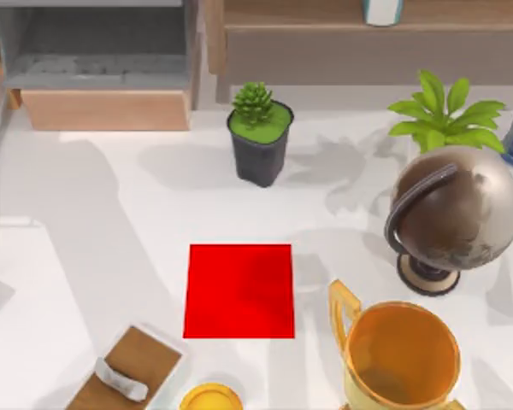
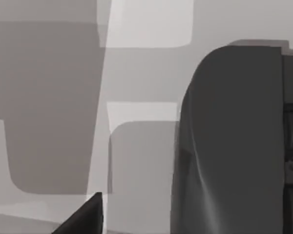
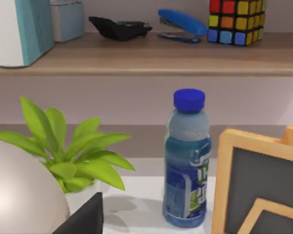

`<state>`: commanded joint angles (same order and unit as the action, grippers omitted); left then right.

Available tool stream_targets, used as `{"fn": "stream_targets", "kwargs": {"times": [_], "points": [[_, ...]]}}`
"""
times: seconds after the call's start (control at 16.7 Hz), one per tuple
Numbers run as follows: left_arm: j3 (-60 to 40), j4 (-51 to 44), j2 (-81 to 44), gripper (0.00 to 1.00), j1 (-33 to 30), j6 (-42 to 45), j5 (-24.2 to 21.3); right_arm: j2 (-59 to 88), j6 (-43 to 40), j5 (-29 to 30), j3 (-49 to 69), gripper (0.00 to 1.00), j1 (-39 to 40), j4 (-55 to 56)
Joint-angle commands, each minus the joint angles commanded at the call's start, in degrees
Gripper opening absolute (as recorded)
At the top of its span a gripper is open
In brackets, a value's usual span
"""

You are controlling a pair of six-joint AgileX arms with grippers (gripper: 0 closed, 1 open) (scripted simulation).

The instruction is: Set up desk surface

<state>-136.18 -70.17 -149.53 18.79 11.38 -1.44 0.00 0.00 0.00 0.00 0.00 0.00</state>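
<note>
The desk surface [image 1: 111, 222] is a broad white tabletop, with a small red square mat [image 1: 239, 290] lying flat near its middle. A dark part of my left gripper [image 2: 85, 219] shows in the left wrist view, over white surface crossed by grey shadows [image 2: 49, 107]. A dark part of my right gripper [image 3: 85, 219] shows in the right wrist view. It points toward a leafy plant [image 3: 73, 151] and a blue-capped bottle [image 3: 187, 161] at the right rear of the desk. Nothing is seen held by either gripper.
A succulent in a black pot [image 1: 260, 132] stands behind the mat. At the right are a leafy plant [image 1: 445, 111], a globe [image 1: 453, 213] and a gold trophy cup [image 1: 398, 354]. A wooden tray [image 1: 128, 367] and a yellow disc [image 1: 210, 398] sit at the front. A shelf [image 3: 146, 53] carries a stapler [image 3: 183, 24] and a colour cube [image 3: 234, 19].
</note>
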Motion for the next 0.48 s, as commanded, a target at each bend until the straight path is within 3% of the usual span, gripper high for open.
{"fn": "stream_targets", "kwargs": {"times": [0.3,0.48], "points": [[0.36,0.46,-0.66,1.0,-0.27,-0.14,0.02,0.0,0.0,0.0,0.0,1.0,0.0,0.0],[0.36,0.46,-0.66,0.77,-0.27,-0.14,0.02,0.0,0.0,0.0,0.0,1.0,0.0,0.0]]}}
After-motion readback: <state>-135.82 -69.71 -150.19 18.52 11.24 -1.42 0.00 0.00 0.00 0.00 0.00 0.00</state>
